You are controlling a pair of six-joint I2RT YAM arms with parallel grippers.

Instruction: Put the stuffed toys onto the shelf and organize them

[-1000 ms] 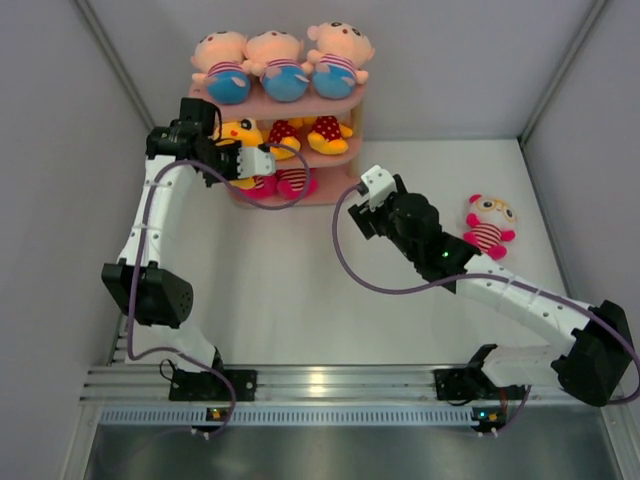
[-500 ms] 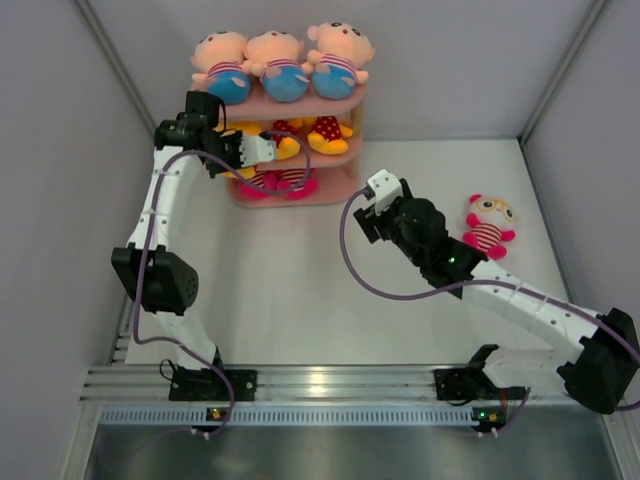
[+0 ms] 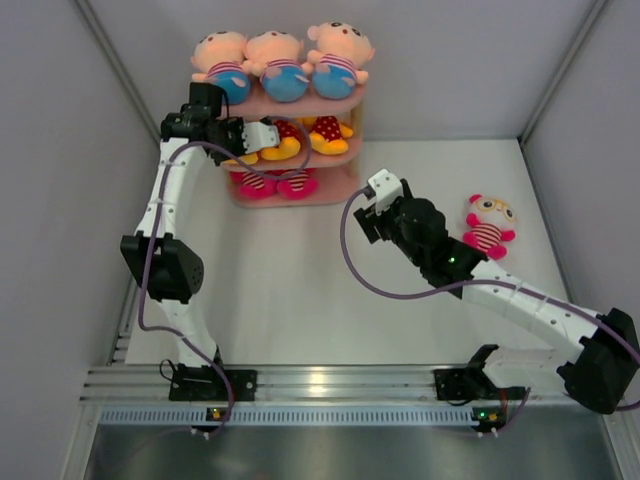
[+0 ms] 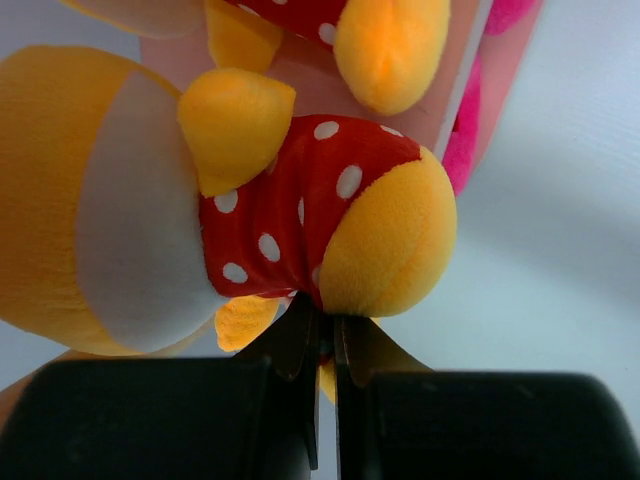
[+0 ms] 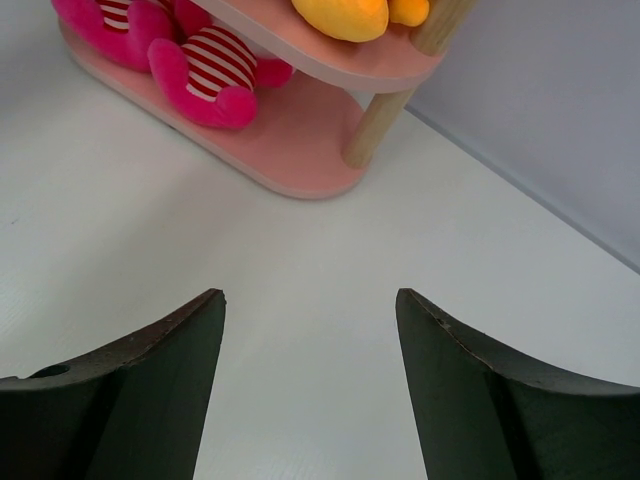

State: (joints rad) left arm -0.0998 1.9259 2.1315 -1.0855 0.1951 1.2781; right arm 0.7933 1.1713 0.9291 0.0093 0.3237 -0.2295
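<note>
Top external: since a second ago the left gripper (image 3: 262, 137) has carried the yellow polka-dot toy (image 3: 281, 150) farther back along the middle tier of the shelf (image 3: 335, 187). The right gripper (image 3: 368, 208) has barely shifted. A pink-white toy (image 3: 488, 228) lies loose on the table (image 3: 300, 290).

Left wrist: the left gripper (image 4: 325, 325) has its jaws almost together, pinching the yellow polka-dot toy's (image 4: 310, 210) fabric.

Right wrist: the right gripper (image 5: 310, 295) is spread wide and empty, facing a pink striped toy (image 5: 215, 75) on the bottom tier.
</note>
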